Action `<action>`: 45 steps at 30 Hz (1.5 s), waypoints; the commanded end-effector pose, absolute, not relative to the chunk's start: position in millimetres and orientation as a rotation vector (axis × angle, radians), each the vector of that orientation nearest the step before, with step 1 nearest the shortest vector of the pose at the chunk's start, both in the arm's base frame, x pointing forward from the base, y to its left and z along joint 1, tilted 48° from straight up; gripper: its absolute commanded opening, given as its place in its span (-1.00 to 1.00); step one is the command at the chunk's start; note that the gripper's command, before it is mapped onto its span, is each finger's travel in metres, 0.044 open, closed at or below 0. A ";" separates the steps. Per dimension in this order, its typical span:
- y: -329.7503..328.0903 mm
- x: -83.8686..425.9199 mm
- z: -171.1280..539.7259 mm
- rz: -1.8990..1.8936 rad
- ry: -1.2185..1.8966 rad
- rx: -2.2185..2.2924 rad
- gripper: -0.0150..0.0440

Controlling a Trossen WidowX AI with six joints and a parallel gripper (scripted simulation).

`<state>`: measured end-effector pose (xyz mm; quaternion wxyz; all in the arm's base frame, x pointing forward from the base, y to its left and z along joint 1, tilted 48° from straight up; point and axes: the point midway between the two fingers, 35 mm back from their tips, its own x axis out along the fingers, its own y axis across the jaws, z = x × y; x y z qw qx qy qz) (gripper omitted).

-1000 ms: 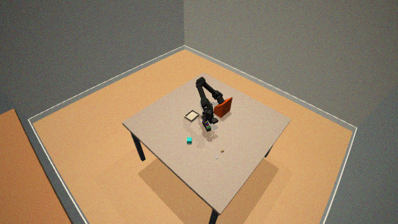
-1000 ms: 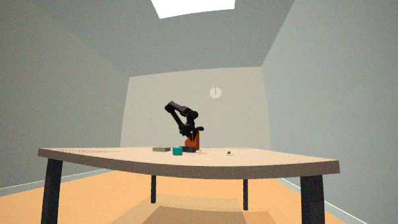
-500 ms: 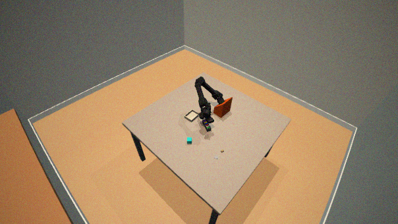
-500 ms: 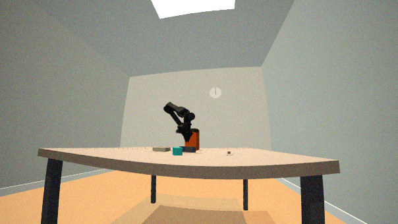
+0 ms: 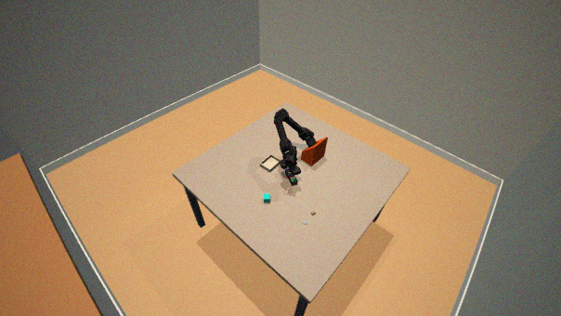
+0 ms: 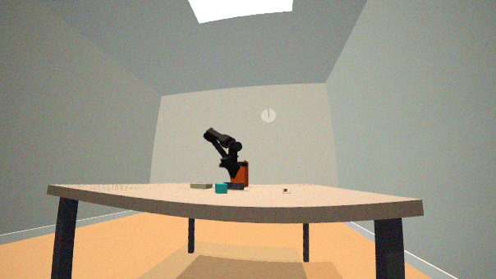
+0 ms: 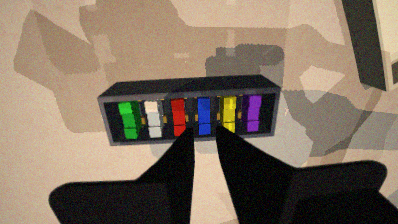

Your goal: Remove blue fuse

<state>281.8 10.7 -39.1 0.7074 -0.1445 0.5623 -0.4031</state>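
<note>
You are lining up over the dark rectangular fuse block (image 7: 189, 111), so keep this descent slow and dead vertical. The black two-fingered claw (image 7: 202, 134) stands at a narrow gap with nothing between its fingers, and that gap looks only a little wider than the small blue fuse (image 7: 203, 115) itself. That leaves you little room for error: in the wrist view the left fingertip sits just below the red fuse (image 7: 178, 116) and the right fingertip just below the yellow fuse (image 7: 229, 113). Centre the gap on the blue one before you drop any lower, and check that neither tip will clip a neighbour or the block's front wall. Close only once both fingers flank the blue fuse's exposed top, then lift straight up without tilting.

The blue fuse is seated in the block, fourth from the left in the row, between red and yellow, with green (image 7: 129, 120), white (image 7: 153, 118) and purple (image 7: 252, 111) further out. From the wrist view it lies just ahead of the fingertips and in line with the gap, not yet between them. The shallow dark-rimmed tray (image 5: 269, 163) waits on the pale tabletop (image 5: 339, 195) near the block.
</note>
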 end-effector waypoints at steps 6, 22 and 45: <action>1.7 280.7 -46.4 -0.897 1.254 -0.332 -0.26; -4.8 281.1 -51.5 -0.898 1.254 -0.333 -0.26; -11.2 281.7 -57.3 -0.900 1.252 -0.325 -0.28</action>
